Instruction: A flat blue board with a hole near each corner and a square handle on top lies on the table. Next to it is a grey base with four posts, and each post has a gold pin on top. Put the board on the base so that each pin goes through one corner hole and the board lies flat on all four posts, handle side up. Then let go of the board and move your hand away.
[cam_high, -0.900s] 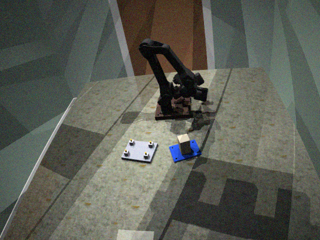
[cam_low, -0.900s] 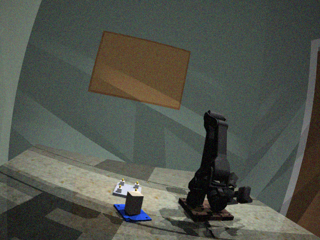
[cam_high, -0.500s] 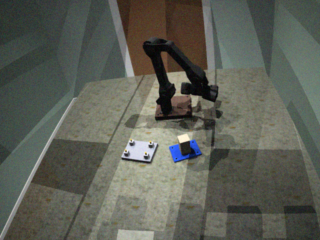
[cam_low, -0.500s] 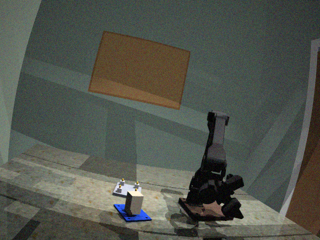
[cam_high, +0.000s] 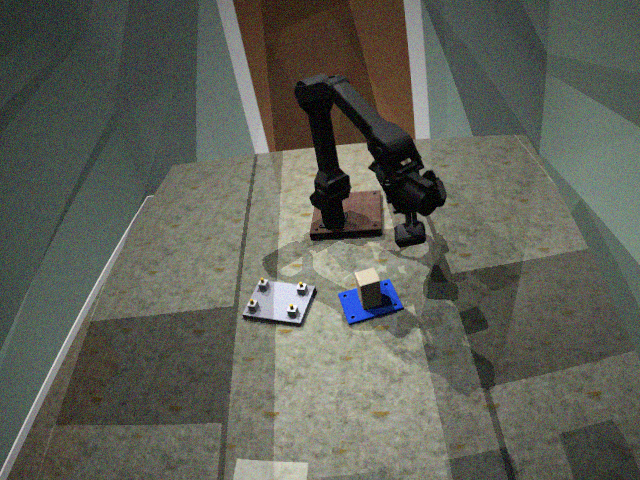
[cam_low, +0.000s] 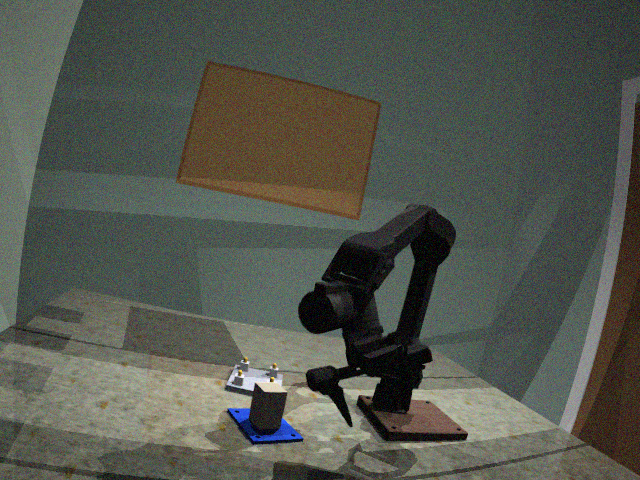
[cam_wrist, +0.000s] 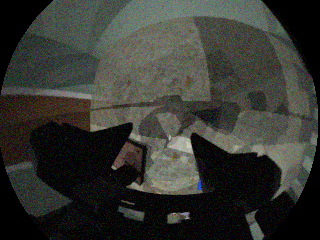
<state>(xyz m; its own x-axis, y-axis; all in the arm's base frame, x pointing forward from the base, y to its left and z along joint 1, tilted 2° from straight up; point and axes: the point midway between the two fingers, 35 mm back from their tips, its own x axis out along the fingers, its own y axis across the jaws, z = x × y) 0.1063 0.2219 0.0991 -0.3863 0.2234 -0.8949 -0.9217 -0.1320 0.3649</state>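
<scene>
Gripper spread and empty; board off its base, pins uncovered

Tool: one gripper (cam_high: 410, 228) (cam_low: 348, 413) (cam_wrist: 162, 131), two fingers spread wide, nothing between them. It is raised over the table (cam_high: 336, 387) (cam_low: 155, 377) (cam_wrist: 150, 65), touching neither task part.

Board: one blue board (cam_high: 361, 312) (cam_low: 279, 435) (cam_wrist: 200, 183), flat on the table, forward of the gripper and toward its right by the robot's own sides. One upright square handle (cam_high: 369, 288) (cam_low: 267, 407) stands on its upper face. Four corner holes show plainly in the top view. In the wrist view only a blue sliver appears, beside one finger.

Base: one grey base (cam_high: 279, 299) (cam_low: 253, 378), farther to the gripper's right than the board. Counted: four posts (cam_high: 292, 312) (cam_low: 239, 380), one near each corner, and four gold pins (cam_high: 291, 306) (cam_low: 239, 372), one per post.

Edges and room: board and base lie apart, their facing edges separated by a strip of table. The board's edges are slightly turned against those of the base. Air separates gripper and handle. Behind the gripper and to its right, one brown mounting plate (cam_high: 369, 206) (cam_low: 439, 421) (cam_wrist: 135, 156) sits under the arm's foot, clear of both parts.
</scene>
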